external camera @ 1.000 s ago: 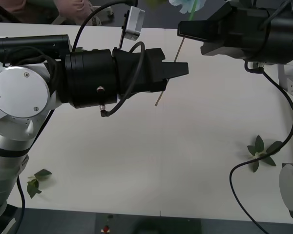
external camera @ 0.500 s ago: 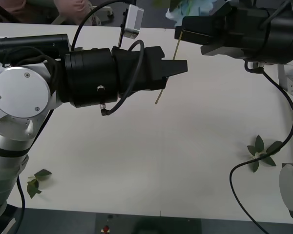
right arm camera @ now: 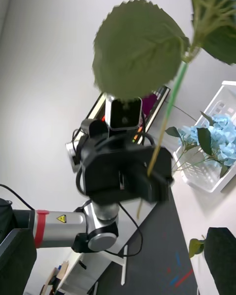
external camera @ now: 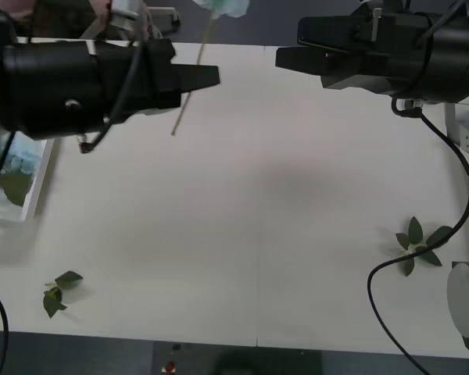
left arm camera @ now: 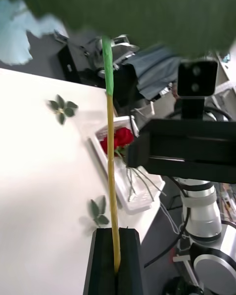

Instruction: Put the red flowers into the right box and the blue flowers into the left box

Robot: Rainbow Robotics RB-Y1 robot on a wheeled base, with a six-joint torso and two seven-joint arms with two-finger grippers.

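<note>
So the left pincer [external camera: 207,76] is clamped shut on the stem of a blue flower [external camera: 189,90]. In the left wrist view the two black fingers [left arm camera: 104,255] are pressed together with the yellowish stem [left arm camera: 112,177] running straight up between them. The pale-blue head [external camera: 223,6] sits up at the far edge of the front view, and the stem hangs diagonally, its free end above the white surface [external camera: 258,234] rather than touching it, as far as I can tell.

The right pincer [external camera: 285,56] hovers over the far right part of the surface, well apart from the stem. Its fingers look spread and empty in its wrist view, one dark tip at each corner [right arm camera: 223,258].

The left box [external camera: 27,187] is at the left edge of the surface with blue flowers [right arm camera: 221,140] already in it. The right box [left arm camera: 123,182] holds red flowers [left arm camera: 118,138].

My read: this is the carry step for a blue flower. The next move calls for swinging the left arm over the left box, lowering until the head and stem are inside the rim, then letting go. The long stem could catch the rim or hang over it, so laying it lengthwise seems smart.

A couple of loose leaf sprigs [external camera: 420,242] lie around; ignore those.
</note>
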